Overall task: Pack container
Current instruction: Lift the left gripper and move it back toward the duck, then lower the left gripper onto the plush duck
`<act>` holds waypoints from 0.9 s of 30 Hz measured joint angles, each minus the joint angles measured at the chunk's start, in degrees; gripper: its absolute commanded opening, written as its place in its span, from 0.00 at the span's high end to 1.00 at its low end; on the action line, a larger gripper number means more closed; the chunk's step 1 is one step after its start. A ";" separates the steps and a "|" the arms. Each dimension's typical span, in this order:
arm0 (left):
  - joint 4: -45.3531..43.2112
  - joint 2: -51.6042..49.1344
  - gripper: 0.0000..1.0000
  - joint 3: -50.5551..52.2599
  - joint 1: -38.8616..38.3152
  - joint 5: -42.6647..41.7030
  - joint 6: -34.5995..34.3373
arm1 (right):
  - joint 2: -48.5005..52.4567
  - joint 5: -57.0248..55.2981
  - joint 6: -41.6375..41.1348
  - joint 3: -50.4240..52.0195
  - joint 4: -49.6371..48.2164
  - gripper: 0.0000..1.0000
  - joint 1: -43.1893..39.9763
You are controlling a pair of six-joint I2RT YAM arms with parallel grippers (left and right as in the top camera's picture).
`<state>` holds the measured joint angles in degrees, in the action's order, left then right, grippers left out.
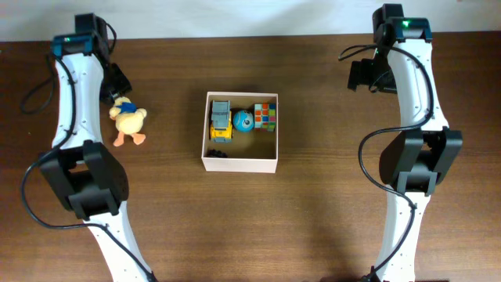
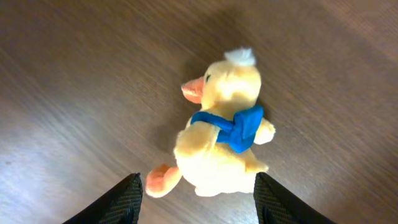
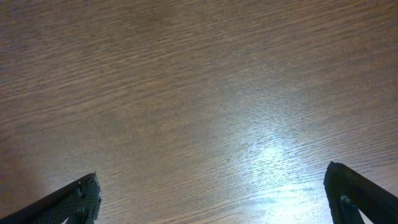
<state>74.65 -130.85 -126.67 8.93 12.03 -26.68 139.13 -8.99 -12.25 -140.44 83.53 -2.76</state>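
Nearest the robot's side of the table (image 1: 313, 219) stands the box (image 1: 239, 164), a shallow cardboard square with thin white walls, midway between the two arms. A small dark item lies in its near left corner, too small to identify. Along its far wall sit a yellow truck (image 1: 221, 121), a blue ball (image 1: 243, 121) and a coloured cube (image 1: 265, 116), leaving the near half mostly free. The box looks light and its walls thin, so a bump would likely slide it or bend a wall, and anything going in is best lowered from above. Well to the left of the box lies the duck (image 1: 127, 121), a plush toy with a blue scarf, on its side on the wood. The left gripper (image 2: 198, 177) hangs over it with its jaws apart, one on each side of the duck's lower body, gripping nothing yet. The duck looks soft, light and squashy, so a firm pinch across the plump body should hold better than one on a foot or the beak. Farthest off, the right gripper (image 3: 211, 174) is spread wide and empty over bare wood
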 measured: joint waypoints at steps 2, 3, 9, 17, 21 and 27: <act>-1.27 -0.11 0.44 2.54 -0.04 -0.20 -0.46 | 0.00 0.00 0.02 0.00 0.00 0.01 0.00; -1.79 -0.13 0.46 3.56 -0.07 -0.24 -0.68 | 0.00 0.02 0.02 0.00 0.00 0.01 0.00; -5.92 -0.85 0.47 7.08 0.07 -0.46 -1.44 | 0.00 0.00 0.00 0.00 0.00 0.01 0.00; -8.33 -0.96 0.58 8.35 1.49 -0.66 -1.68 | 0.00 0.02 0.04 0.00 0.00 0.01 0.00; -8.55 -1.31 0.69 8.35 1.66 -0.66 -1.70 | 0.00 0.02 0.00 0.00 0.00 0.01 0.00; -8.55 -2.73 0.95 8.35 1.66 -1.11 -2.05 | 0.00 0.00 0.00 0.00 0.00 0.01 0.00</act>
<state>66.11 -133.58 -118.32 10.59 10.92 -28.73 139.13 -8.99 -12.25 -140.44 83.53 -2.76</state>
